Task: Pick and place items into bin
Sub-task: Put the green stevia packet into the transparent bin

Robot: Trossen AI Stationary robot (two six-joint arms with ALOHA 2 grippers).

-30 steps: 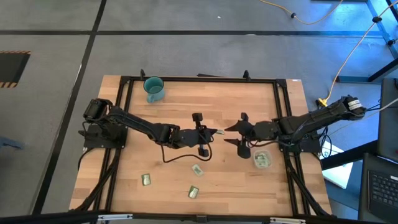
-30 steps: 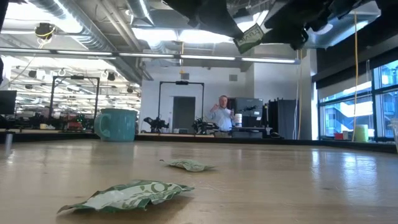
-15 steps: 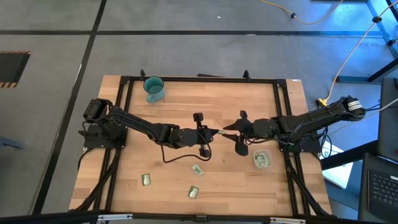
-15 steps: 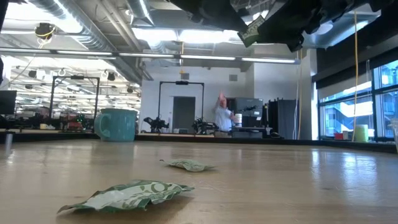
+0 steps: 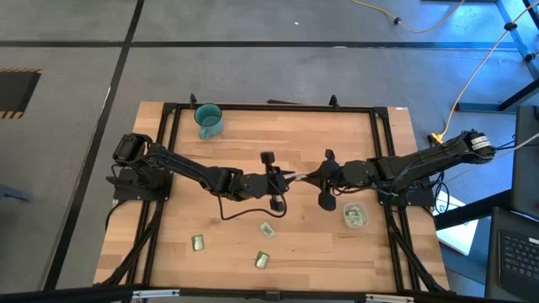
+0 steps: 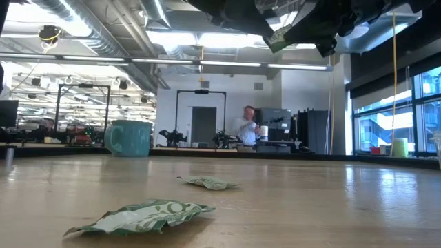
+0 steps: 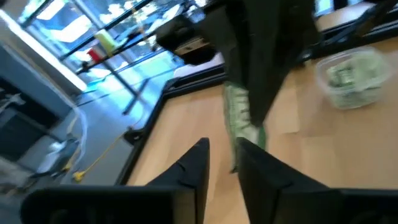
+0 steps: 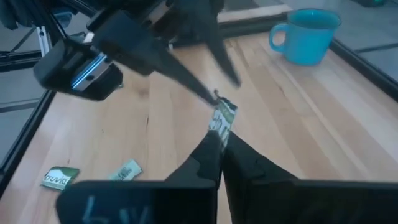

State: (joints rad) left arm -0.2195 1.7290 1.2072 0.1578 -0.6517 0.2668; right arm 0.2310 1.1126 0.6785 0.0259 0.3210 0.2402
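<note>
You're set up in a robotics lab or open workshop floor, not anyone's home. Look past your wooden table in the low view: exposed silver ducting and strip lights overhead, dark metal frame rigs further back, big windows on one side, and a person standing at a bench. From above you get grey floor with taped lines and a yellow cable.

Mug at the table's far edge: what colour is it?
Teal, plain with no visible pattern; the mug shows best in the right wrist view.
</note>
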